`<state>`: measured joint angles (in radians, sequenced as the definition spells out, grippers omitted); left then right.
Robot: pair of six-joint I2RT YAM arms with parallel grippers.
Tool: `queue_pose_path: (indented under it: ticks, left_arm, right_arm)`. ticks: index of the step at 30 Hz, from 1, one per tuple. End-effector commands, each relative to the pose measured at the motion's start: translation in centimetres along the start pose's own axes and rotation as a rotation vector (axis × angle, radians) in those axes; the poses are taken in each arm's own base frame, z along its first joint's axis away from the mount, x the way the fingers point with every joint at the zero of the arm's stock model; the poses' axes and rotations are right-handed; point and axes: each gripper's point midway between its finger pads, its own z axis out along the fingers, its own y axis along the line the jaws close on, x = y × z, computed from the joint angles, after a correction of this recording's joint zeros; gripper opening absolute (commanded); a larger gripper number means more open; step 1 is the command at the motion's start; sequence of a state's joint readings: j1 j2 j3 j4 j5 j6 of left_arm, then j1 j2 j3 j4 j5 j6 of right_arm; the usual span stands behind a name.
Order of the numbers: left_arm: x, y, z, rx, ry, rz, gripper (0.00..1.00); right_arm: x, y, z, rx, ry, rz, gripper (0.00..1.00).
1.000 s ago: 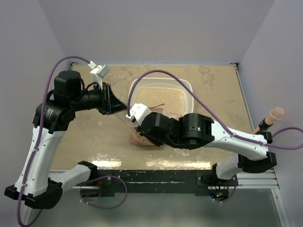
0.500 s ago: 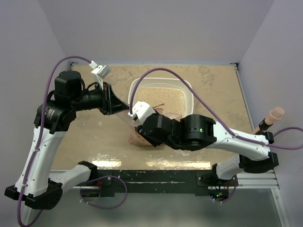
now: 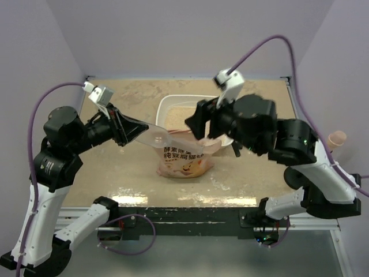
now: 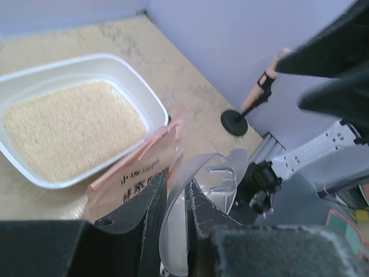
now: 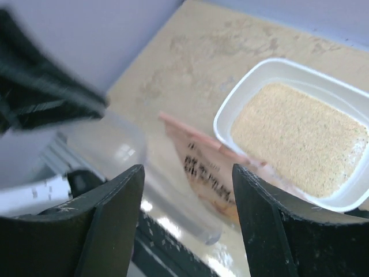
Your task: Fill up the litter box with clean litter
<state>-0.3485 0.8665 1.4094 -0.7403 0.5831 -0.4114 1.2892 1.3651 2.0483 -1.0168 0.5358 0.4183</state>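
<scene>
One litter box (image 3: 184, 97) sits on the surface toward the far side, clean litter (image 3: 179, 117) covering its floor. One soft bag (image 3: 183, 160) slumps just near of it; floppy, I'd grab the top edge. The left hand (image 4: 176, 193) pinches the one clear scoop (image 3: 154, 137) by the rim of its bowl, which looks light and stiff. The right hand (image 5: 187, 179) is spread, holding nothing.

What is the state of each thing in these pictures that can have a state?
litter box: flat on the table, partly filled.
clean litter: spread as an even layer in the litter box.
bag: standing against the box's near side, top looks open.
scoop: held, no litter seen in it.
left hand: shut on the rim of the scoop's bowl.
right hand: open, holding nothing.
</scene>
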Motion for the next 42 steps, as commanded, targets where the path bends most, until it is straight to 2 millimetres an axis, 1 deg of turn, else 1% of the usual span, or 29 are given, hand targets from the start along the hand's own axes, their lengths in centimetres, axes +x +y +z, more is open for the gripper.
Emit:
queue_pose_path:
  ticks: [1,2,3,4,5,6,7,8,9,10,11,12,13,14,15,16,17,18,19,20,23,24,26,28,30,32,37,40,42]
  left_arm:
    - [-5.9,-1.5,-2.1,-0.012,-0.321,0.09,0.0]
    - [-6.4,-1.4,-2.3,-0.022,-0.356,0.094,0.0]
    - [-6.8,-1.6,-2.6,-0.012,-0.395,0.098,0.0]
    - [-7.0,-1.4,-2.6,-0.025,-0.414,0.094,0.0]
    - [-7.1,-1.1,-2.5,-0.03,-0.423,0.091,0.0]
    - [-7.5,-1.2,-2.6,-0.028,-0.444,0.092,0.0]
    - [-7.7,-1.0,-2.7,-0.037,-0.46,0.09,0.0]
    - [-7.5,-0.8,-2.4,-0.036,-0.462,0.09,0.0]
    - [-7.9,-1.1,-2.5,-0.019,-0.488,0.103,0.0]
    - [-7.9,-0.8,-2.4,-0.026,-0.498,0.097,0.0]
    - [-7.3,-0.2,-1.7,-0.023,-0.487,0.085,0.0]
    - [-7.8,-0.4,-1.6,-0.004,-0.514,0.089,0.0]
    - [-7.6,-0.4,-1.3,0.007,-0.512,0.083,0.0]
    - [-7.3,0.0,-0.8,0.011,-0.506,0.075,0.0]
    - [-7.4,0.1,-0.5,0.018,-0.508,0.076,0.0]
    - [-7.4,0.1,-0.3,0.021,-0.508,0.078,0.0]
    - [-7.4,0.2,-0.1,0.029,-0.51,0.083,0.0]
    - [-7.4,0.1,0.0,0.034,-0.508,0.087,0.0]
    - [-7.4,0.2,0.2,0.036,-0.504,0.085,0.0]
    - [-7.4,0.2,0.3,0.041,-0.504,0.088,0.0]
    - [-7.2,0.5,0.7,0.05,-0.512,0.083,0.0]
    - [-7.1,0.5,0.8,0.055,-0.513,0.081,0.0]
    - [-6.7,0.7,1.2,0.064,-0.507,0.066,0.0]
    - [-6.6,0.8,1.3,0.065,-0.51,0.063,0.0]
    - [-6.7,0.7,1.3,0.075,-0.521,0.062,0.0]
    - [-6.9,0.4,1.3,0.092,-0.524,0.059,0.0]
    - [-7.0,-0.2,1.3,0.123,-0.521,0.055,0.0]
    - [-7.1,-0.7,1.3,0.149,-0.522,0.054,0.0]
    - [-7.2,-0.6,1.4,0.151,-0.52,0.05,0.0]
  right_arm:
    - [-5.4,-3.5,0.2,-0.048,-0.18,0.207,0.67]
    - [-6.7,-4.5,0.9,-0.038,-0.231,0.233,0.67]
    - [-6.4,-4.6,1.9,-0.05,-0.219,0.25,0.67]
    - [-6.4,-4.1,2.5,-0.096,-0.21,0.258,0.66]
    - [-7.6,-4.9,2.9,-0.102,-0.249,0.297,0.66]
    - [-7.3,-5.2,3.6,-0.117,-0.247,0.312,0.66]
    - [-7.7,-6.0,3.8,-0.154,-0.254,0.325,0.66]
    - [-9.3,-6.0,3.6,-0.207,-0.319,0.353,0.66]
    - [-7.8,-6.9,4.9,-0.221,-0.297,0.371,0.66]
    - [-7.9,-7.3,4.0,-0.323,-0.292,0.368,0.67]
    - [-9.4,-7.0,3.3,-0.426,-0.358,0.405,0.66]
    - [-6.8,-7.9,4.7,-0.471,-0.298,0.445,0.64]
    - [-6.2,-8.2,3.8,-0.558,-0.278,0.441,0.61]
    - [-7.3,-7.8,2.7,-0.649,-0.334,0.45,0.6]
    - [-5.5,-8.5,3.5,-0.661,-0.304,0.479,0.59]
    - [-5.4,-8.8,2.8,-0.68,-0.322,0.466,0.59]
    - [-5.2,-8.6,2.3,-0.712,-0.324,0.443,0.59]
    - [-4.6,-8.7,2.2,-0.716,-0.318,0.441,0.61]
    - [-4.4,-8.4,1.9,-0.732,-0.321,0.421,0.64]
    - [-3.8,-8.0,1.4,-0.749,-0.305,0.409,0.66]
    - [-3.1,-7.7,0.7,-0.753,-0.305,0.399,0.68]
    - [-2.6,-7.7,0.7,-0.757,-0.294,0.405,0.69]
    - [-2.6,-7.4,0.2,-0.782,-0.302,0.407,0.7]
    - [-2.2,-7.2,0.1,-0.794,-0.288,0.415,0.7]
    - [-1.9,-7.5,0.4,-0.772,-0.284,0.405,0.7]
    - [-1.5,-8.0,1.1,-0.729,-0.272,0.406,0.7]
    - [-1.6,-8.5,1.8,-0.71,-0.281,0.406,0.7]
    - [-1.7,-8.5,1.9,-0.717,-0.282,0.395,0.71]
    - [-1.4,-8.3,1.9,-0.737,-0.266,0.389,0.71]
